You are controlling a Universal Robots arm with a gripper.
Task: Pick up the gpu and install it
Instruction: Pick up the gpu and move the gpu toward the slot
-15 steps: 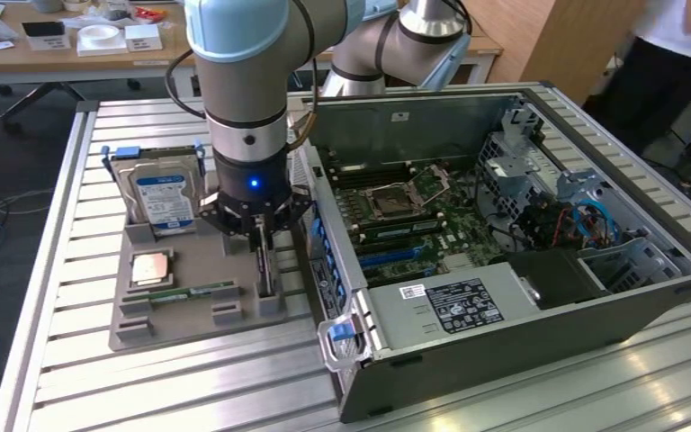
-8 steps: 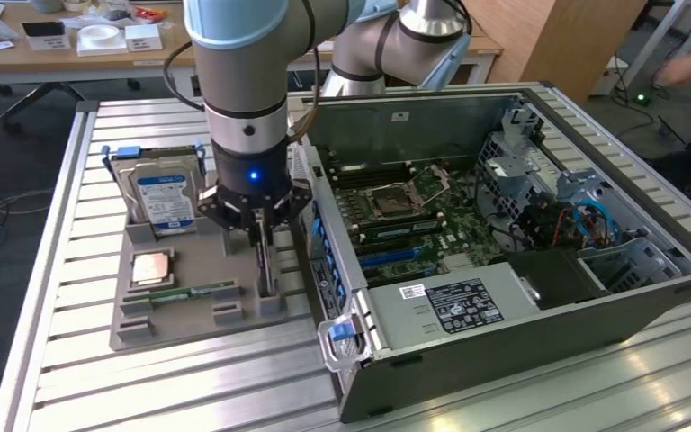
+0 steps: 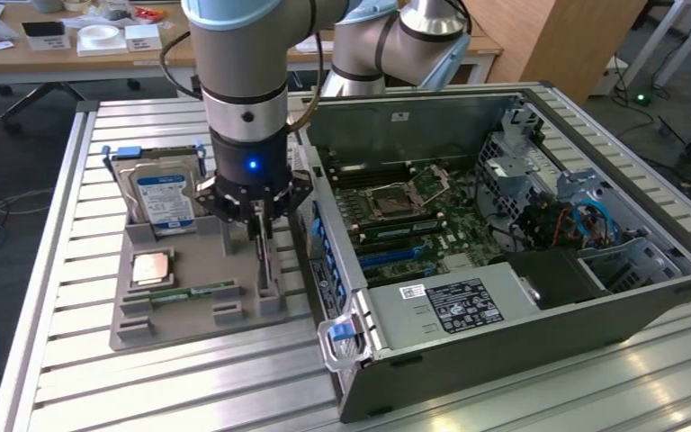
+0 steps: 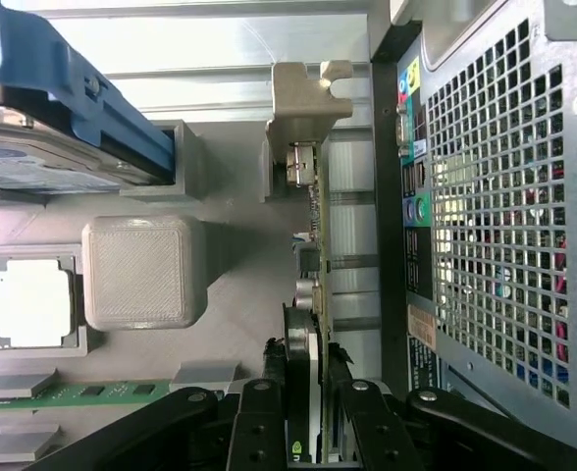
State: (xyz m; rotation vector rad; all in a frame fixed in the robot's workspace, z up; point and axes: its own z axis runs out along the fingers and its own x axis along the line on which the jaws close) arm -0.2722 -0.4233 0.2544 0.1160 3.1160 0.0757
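Two black fingers (image 4: pixel 261 422) of gripper (image 3: pixel 259 236) clamped on thin, flat, dark gpu (image 3: pixel 270 270), upright in matte grey tray (image 3: pixel 183 331), centre-left of exterior view. Closer in wrist view: silvery bracket (image 4: pixel 306 93), perforated case grille (image 4: pixel 495 196).

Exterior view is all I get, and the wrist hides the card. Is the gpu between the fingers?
Observer: Yes. The gripper straddles the gpu, its fingers against both faces.
Operator: Where along it?
Observer: Away from the silvery bracket, which is at the card's far end.
Operator: Anything close beside it?
Observer: The case's rear grille faces the card, with a strip of table between them.
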